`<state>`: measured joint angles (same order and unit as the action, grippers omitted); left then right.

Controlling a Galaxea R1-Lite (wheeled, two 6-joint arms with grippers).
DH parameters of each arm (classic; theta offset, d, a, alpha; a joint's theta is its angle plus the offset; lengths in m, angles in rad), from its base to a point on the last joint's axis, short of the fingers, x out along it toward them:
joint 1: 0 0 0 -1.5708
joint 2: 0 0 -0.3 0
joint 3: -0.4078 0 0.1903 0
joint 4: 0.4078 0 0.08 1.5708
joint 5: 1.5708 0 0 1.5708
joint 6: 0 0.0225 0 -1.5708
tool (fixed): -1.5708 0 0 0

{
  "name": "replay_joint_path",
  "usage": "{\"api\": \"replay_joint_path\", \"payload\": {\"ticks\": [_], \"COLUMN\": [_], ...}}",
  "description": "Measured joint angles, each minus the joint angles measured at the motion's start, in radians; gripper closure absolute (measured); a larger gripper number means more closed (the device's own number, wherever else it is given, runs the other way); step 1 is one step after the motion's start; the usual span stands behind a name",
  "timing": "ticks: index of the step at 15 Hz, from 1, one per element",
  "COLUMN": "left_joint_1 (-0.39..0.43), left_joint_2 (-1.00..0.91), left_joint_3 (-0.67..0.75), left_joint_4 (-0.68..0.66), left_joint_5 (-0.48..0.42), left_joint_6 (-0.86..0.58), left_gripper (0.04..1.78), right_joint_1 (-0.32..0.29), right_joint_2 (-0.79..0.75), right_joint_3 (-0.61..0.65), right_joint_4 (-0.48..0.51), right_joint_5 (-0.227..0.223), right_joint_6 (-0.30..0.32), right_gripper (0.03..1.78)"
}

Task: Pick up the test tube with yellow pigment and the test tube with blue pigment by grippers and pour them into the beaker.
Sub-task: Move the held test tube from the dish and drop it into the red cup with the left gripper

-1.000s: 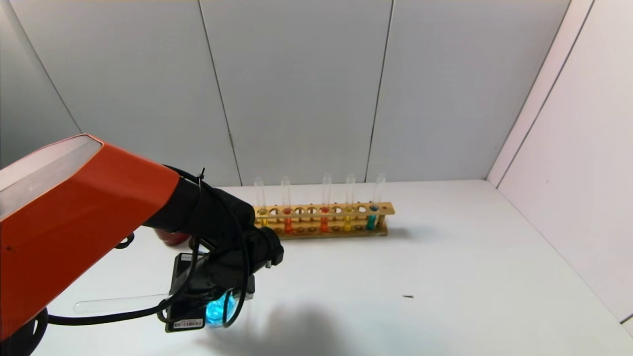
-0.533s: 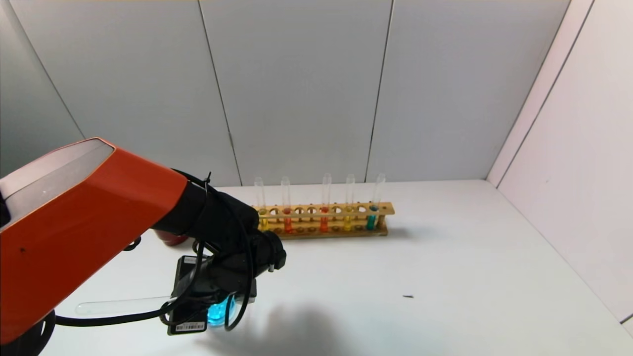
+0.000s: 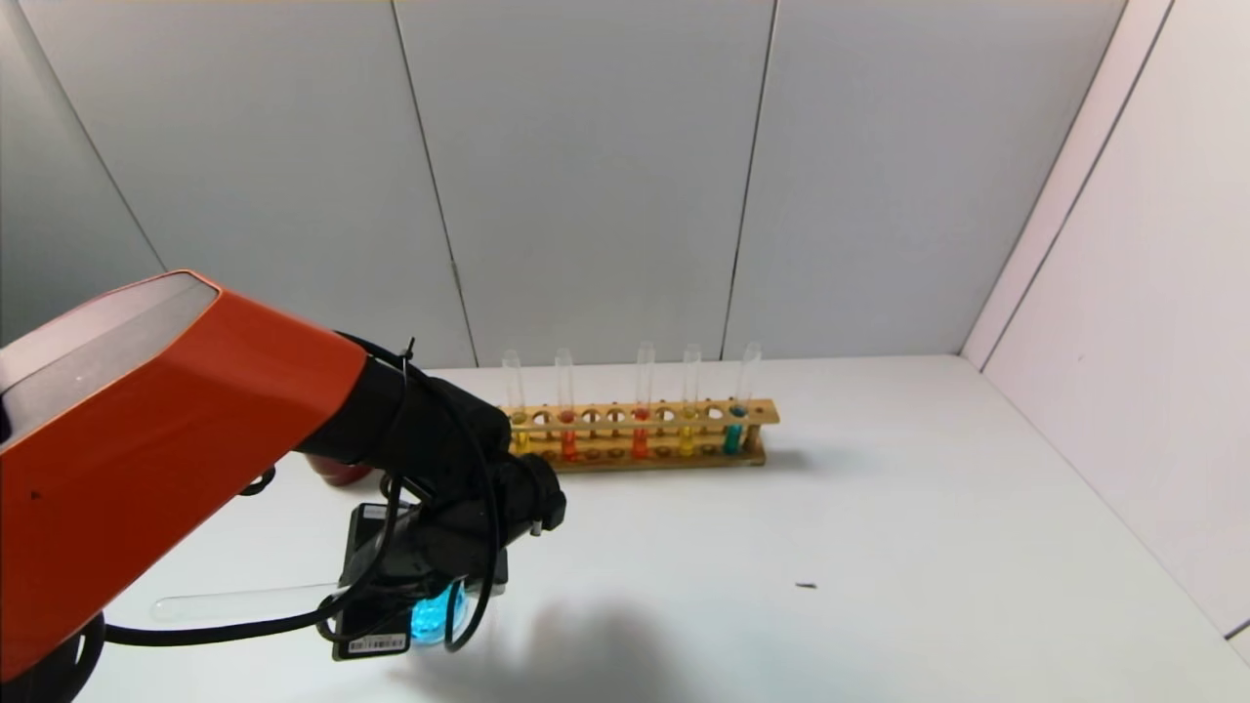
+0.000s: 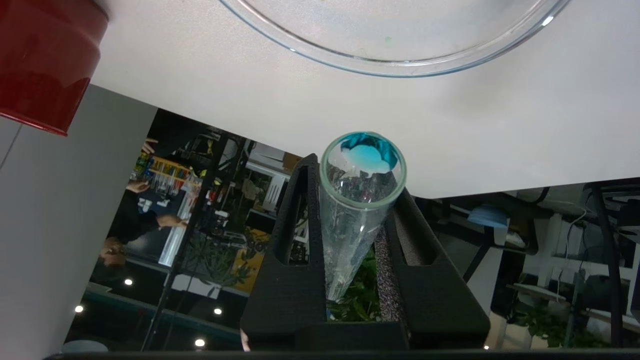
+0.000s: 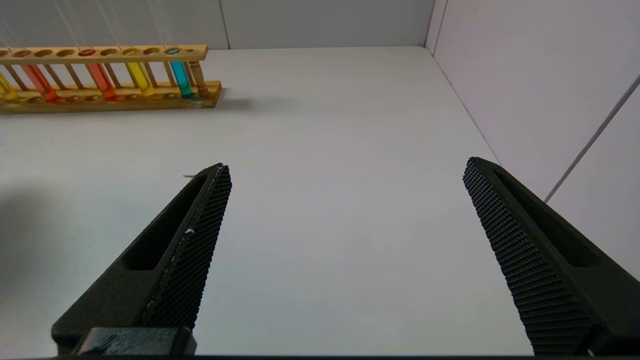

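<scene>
White tabletop ran back to grey panels, the wooden rack (image 3: 640,434) near the rear. My left gripper (image 4: 350,240) was clamped on the test tube with blue pigment (image 4: 357,200), tipped about level beside the beaker (image 4: 395,45). To pour cleanly I judged the mouth should sit over the rim before tilting further, slowly. My right gripper (image 5: 345,240) hung spread apart, idle.
</scene>
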<state>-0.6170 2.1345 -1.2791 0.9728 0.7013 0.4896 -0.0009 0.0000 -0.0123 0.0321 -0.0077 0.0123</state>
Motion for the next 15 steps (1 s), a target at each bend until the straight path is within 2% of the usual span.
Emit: {"api": "replay_joint_path", "payload": {"ticks": [3, 8, 12, 15], "left_joint_1": [0.002, 0.017, 0.028, 0.073], "left_joint_2": [-0.027, -0.113, -0.263, -0.371], "left_joint_3": [0.008, -0.009, -0.022, -0.029], "left_joint_4": [-0.015, -0.018, -0.044, -0.132], "left_joint_5": [-0.047, -0.058, -0.088, -0.115], "left_joint_6": [-0.079, -0.360, -0.440, -0.459], "left_gripper": [1.49, 1.49, 1.49, 1.49], "right_joint_1": [0.000, 0.000, 0.000, 0.000], "right_joint_2": [0.000, 0.000, 0.000, 0.000], "right_joint_3": [0.000, 0.000, 0.000, 0.000], "right_joint_4": [0.000, 0.000, 0.000, 0.000], "right_joint_5": [0.000, 0.000, 0.000, 0.000], "right_joint_6": [0.000, 0.000, 0.000, 0.000], "right_gripper": [0.11, 0.11, 0.11, 0.11]}}
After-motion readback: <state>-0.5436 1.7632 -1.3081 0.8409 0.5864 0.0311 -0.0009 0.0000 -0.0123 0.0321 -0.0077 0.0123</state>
